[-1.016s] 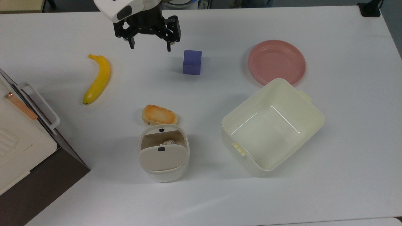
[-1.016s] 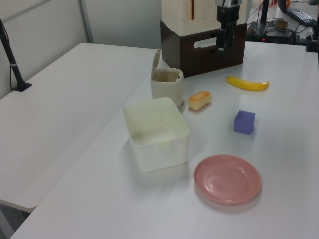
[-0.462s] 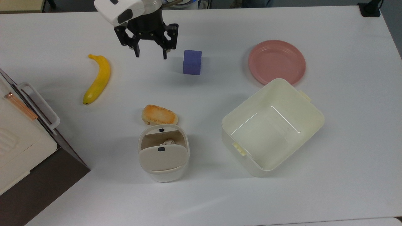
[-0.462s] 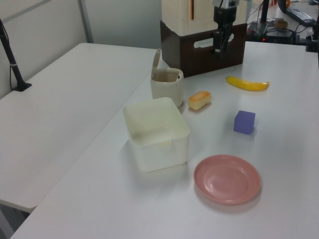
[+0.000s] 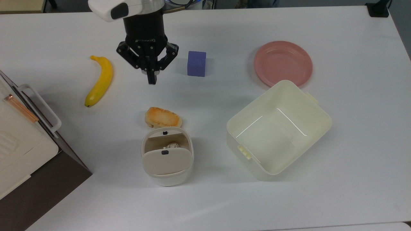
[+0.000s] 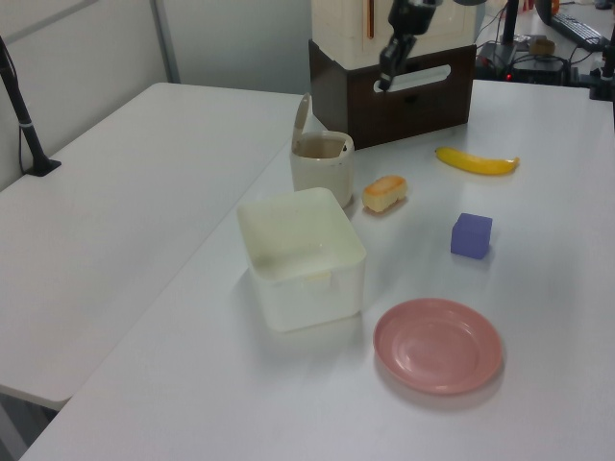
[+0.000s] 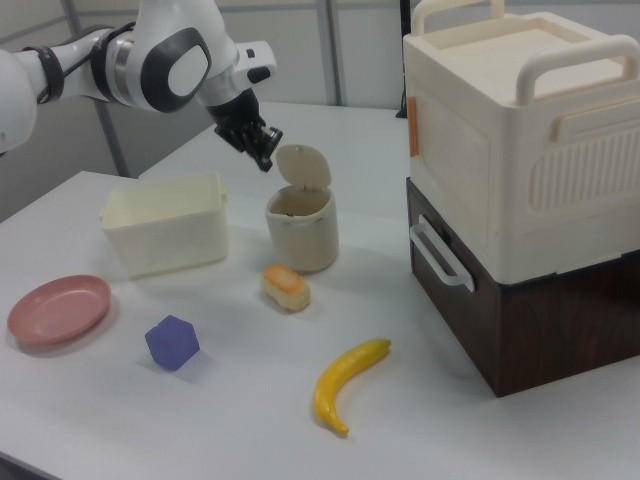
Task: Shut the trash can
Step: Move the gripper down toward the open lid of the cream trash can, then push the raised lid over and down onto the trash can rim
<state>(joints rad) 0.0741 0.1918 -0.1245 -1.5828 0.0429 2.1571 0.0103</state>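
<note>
Stacked boxes (image 5: 19, 141): a cream handled case is seen resting on a dark brown box at the top view's left edge; both are closed.
Banana (image 5: 99, 81): laid on the white table (image 5: 224, 199), between the boxes and the gripper in the top view.
Trash can (image 5: 167, 157): a small off-white bin standing near the table's middle, just below the bread roll (image 5: 163, 117) in the top view; its beige lid (image 7: 303, 166) is raised upright on its hinge, and a pale crumpled object is seen inside.
Gripper (image 5: 151, 79): held in the air above the table, apart from the trash can; the fingers are pressed together with nothing between them. In the right view it is shown beside the raised lid, just to the right view's left of it; contact cannot be judged.
Purple block (image 5: 196, 63): placed just right of the gripper in the top view.
Cream tub (image 5: 279, 128): lidless; nothing is seen inside.
Pink plate (image 5: 283, 63): nothing is carried on it; it lies close beside the tub's far corner.
</note>
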